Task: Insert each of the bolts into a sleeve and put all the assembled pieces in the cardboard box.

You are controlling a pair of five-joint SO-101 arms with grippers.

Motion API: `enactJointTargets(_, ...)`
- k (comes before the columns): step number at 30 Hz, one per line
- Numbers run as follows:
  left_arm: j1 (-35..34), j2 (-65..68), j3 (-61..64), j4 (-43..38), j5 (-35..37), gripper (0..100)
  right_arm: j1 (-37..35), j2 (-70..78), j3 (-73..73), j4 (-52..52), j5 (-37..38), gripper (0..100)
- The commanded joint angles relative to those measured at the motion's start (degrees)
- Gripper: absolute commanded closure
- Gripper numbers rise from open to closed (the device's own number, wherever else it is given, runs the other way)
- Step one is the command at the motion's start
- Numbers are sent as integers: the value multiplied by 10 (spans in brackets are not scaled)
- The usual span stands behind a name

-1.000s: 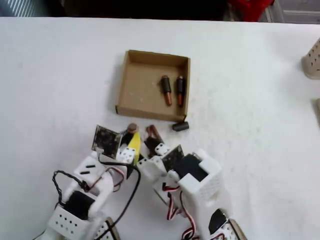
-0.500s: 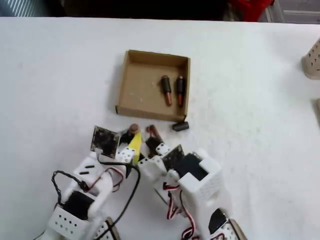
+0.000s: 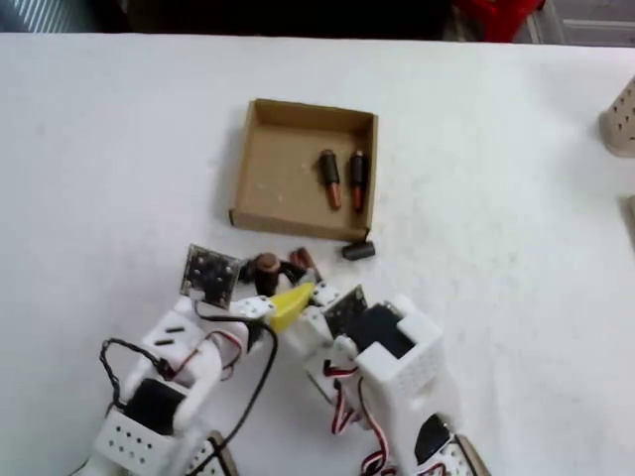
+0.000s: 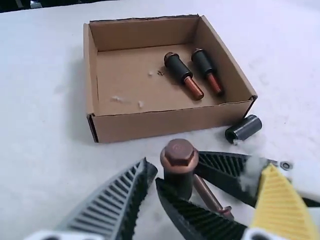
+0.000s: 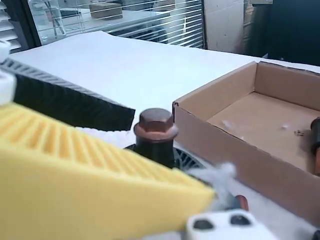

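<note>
The cardboard box (image 3: 298, 226) (image 4: 165, 125) (image 5: 225, 145) holds two assembled pieces (image 3: 329, 178) (image 4: 183, 75), lying side by side. One loose black sleeve (image 3: 358, 251) (image 4: 243, 129) lies outside the box's near right corner. In front of the box stands a black sleeve with a copper bolt head on top (image 3: 266, 264) (image 4: 179, 167) (image 5: 156, 130). My left gripper (image 3: 280, 280) is open around it, with its yellow finger (image 4: 277, 200) swung wide. My right gripper (image 3: 301, 270) has black fingers (image 4: 195, 220) shut on that sleeve, right beside a bare bolt (image 4: 210, 195).
Both arms crowd the near table edge, their fingers interleaved. A beige perforated object (image 3: 620, 119) stands at the far right edge. White table lies open left and right of the box.
The left gripper's yellow finger swung from pointing at the box to pointing sideways right, opening the gripper. The bolt head and sleeve shifted slightly nearer.
</note>
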Motion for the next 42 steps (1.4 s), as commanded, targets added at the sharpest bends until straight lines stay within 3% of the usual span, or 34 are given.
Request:
enactJointTargets(1,-4,-9,-4,-35,-1,631,7,-26,-9,-14,3,982)
enactJointTargets(9,-48,-9,-33,-132,1,631,7,-26,-9,-14,3,982)
enactJointTargets(17,-78,-9,-76,-131,1,633,6,-22,-9,-14,3,982)
enactJointTargets(20,-80,-9,-90,-105,1,704,7,-22,-9,-14,3,982)
enactJointTargets(25,-86,-9,-129,-54,0,977,7,-22,-9,-14,3,982)
enactJointTargets(29,-109,-9,-148,3,0,923,14,-25,-8,-14,3,982)
enactJointTargets(35,-167,-9,-146,84,0,981,20,-26,-8,-15,5,982)
enactJointTargets(42,-223,-9,-146,199,-3,977,36,-43,-4,-14,7,982)
